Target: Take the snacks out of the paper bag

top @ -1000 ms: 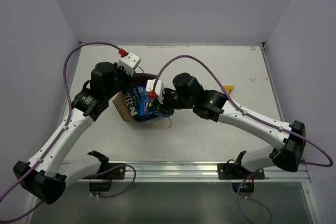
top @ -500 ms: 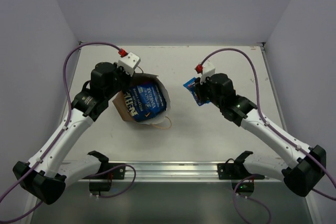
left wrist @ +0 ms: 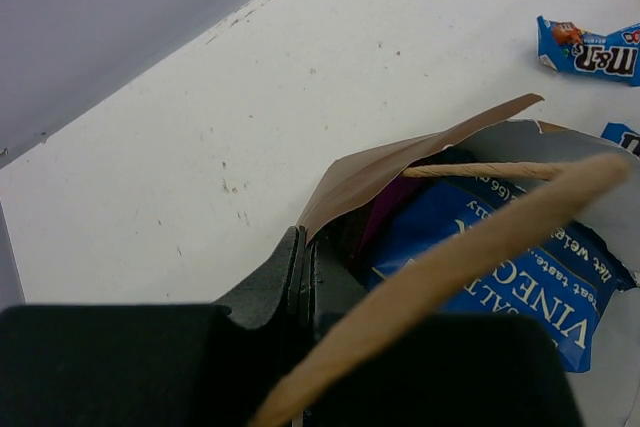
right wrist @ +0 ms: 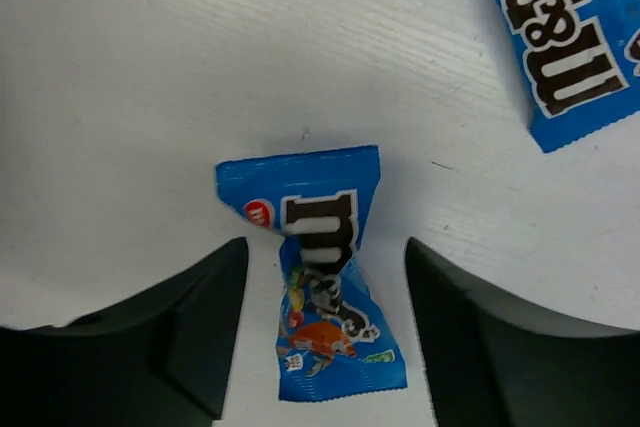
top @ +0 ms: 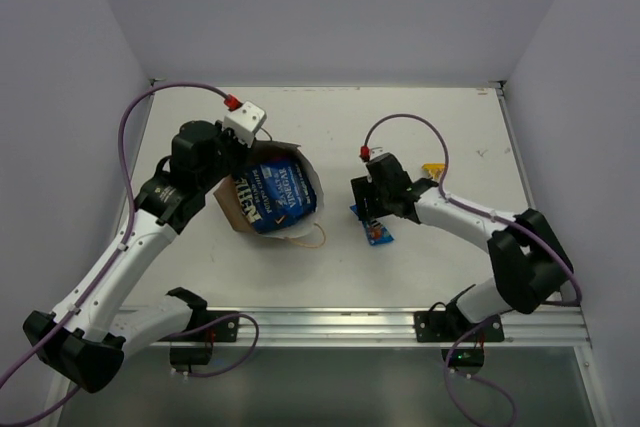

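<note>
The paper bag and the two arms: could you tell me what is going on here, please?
The left gripper is shut on the rim of the paper bag, holding its mouth open; a blue chip bag shows inside. The right gripper stands open over a small blue candy pack lying flat on the table, not gripping it. A second candy pack lies nearby.

Open table between paper bag and right gripper, passable. Bag mouth crowded by blue chip bag, crossed by handle loop; entry tight.
</note>
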Motion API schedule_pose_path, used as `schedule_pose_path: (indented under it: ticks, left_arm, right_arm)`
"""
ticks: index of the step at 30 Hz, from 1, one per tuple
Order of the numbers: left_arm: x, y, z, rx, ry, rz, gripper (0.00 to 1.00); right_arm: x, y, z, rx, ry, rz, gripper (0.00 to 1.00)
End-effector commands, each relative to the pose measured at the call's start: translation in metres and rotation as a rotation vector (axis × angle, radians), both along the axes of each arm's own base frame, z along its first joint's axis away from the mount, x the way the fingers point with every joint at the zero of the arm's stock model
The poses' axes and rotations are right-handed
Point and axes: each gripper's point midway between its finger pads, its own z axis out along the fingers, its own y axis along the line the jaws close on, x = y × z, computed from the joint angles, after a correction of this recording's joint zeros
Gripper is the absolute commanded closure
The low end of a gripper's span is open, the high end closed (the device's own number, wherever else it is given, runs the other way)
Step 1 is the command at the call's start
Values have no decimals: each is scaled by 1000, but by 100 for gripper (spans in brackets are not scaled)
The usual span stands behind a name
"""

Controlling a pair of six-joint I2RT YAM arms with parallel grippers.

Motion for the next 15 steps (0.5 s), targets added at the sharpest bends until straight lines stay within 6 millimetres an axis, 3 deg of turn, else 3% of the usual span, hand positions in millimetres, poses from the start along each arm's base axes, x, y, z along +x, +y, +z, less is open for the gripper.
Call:
schedule_pose_path:
  ticks: [1, 2, 3, 4, 6, 7, 10, 13, 15]
  left_arm:
    - [4, 2, 41, -69, -128, 23, 100]
    - [4, 3, 41, -67, -129, 24, 100]
    - [3, 3, 42, -66, -131, 23, 100]
    - [3, 3, 42, -66, -131, 23, 100]
    - [3, 3, 42, -64, -129, 22, 100]
    - [3, 3, 41, -64, -125, 21, 100]
    - [3, 3, 40, -60, -120, 22, 100]
    - [3, 2, 40, -63, -119, 20, 100]
    - [3, 1, 41, -71, -119, 13, 100]
  right_arm:
    - [21, 23, 101, 168, -252, 45, 26]
    - [17, 25, 118, 182, -288, 73, 18]
    - [14, 29, 136, 193, -326, 108, 16]
    - [8, 38, 172, 217, -414, 178, 15]
    - [-5, 52, 204, 229, -482, 286, 13]
    - [-15, 68, 232, 231, -560, 383, 12]
    - [-34, 97, 266, 213, -662, 584, 11]
    - [-56, 131, 278, 259, -704, 787, 10]
    - [-63, 151, 273, 273, -692, 874, 9]
